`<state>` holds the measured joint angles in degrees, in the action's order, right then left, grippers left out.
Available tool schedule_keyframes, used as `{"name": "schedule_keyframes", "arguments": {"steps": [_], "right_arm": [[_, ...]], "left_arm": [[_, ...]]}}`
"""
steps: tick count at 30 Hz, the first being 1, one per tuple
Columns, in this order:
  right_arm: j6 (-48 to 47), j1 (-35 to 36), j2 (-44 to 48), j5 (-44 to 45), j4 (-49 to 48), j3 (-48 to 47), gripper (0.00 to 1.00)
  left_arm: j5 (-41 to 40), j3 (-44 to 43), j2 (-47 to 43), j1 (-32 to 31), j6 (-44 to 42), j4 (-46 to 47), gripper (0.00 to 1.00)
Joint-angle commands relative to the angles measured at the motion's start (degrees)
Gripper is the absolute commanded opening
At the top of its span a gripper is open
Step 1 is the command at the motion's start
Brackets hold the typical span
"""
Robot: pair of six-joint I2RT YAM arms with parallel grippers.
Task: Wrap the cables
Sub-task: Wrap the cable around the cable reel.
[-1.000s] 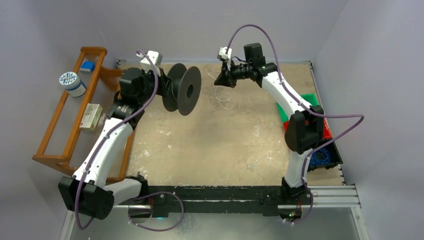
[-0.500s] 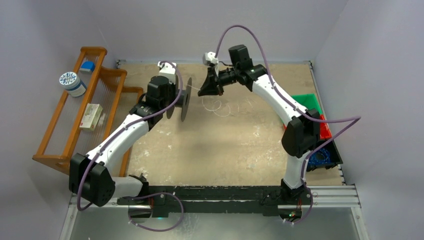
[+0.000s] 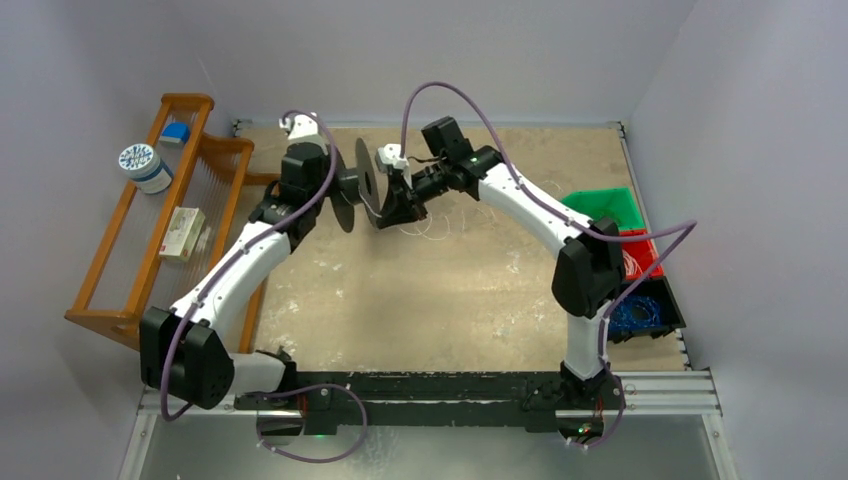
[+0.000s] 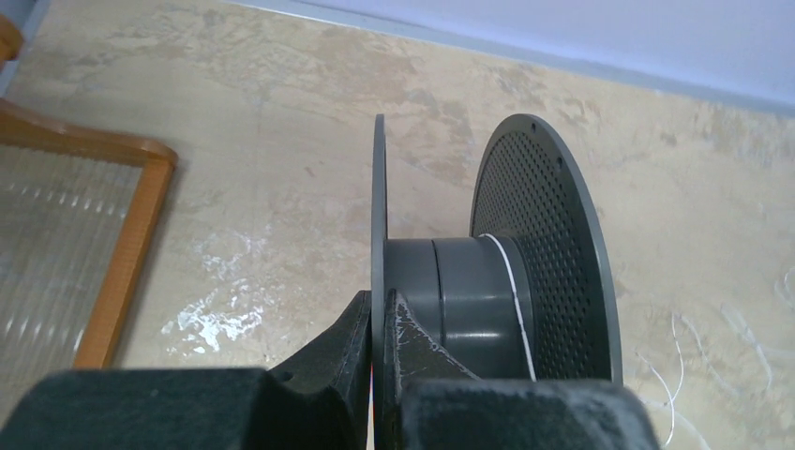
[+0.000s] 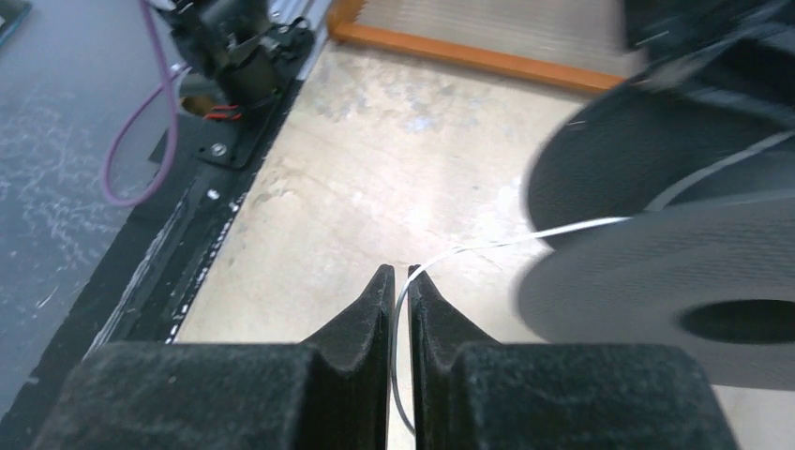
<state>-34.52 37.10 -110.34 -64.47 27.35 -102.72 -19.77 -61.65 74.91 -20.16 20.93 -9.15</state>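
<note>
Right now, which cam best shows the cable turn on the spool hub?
Left wrist: one white cable turn sits sharp on the spool hub. Right wrist shows it blurred, running from the right gripper to the spool. Top external shows it only as a thin line from the spool to the right gripper, besides faint loops on the table.

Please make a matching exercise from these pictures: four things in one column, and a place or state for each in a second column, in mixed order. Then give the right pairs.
Things:
1. left gripper
2. right gripper
3. green bin
4. wooden rack

Places or states:
A. at the left edge of the table
B. white cable runs between its fingers
C. at the table's right edge
D. clamped on a flange of the black spool

Pairs: 1-D, 2-B, 3-C, 4-A
</note>
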Motion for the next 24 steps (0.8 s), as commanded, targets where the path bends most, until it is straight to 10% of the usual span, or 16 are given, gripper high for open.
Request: {"name": "schedule_keyframes", "arguments": {"steps": [1, 24], "right_arm": [[-9.4, 3.7, -1.2, -6.5, 10.5, -1.2, 0.12], [-22.2, -0.3, -9.4, -8.9, 23.2, -3.4, 0.09]], "left_arm": [[0.7, -6.8, -0.2, 5.2, 8.6, 3.2, 0.0], [31.3, -14.0, -4.3, 19.6, 20.7, 2.7, 0.0]]}}
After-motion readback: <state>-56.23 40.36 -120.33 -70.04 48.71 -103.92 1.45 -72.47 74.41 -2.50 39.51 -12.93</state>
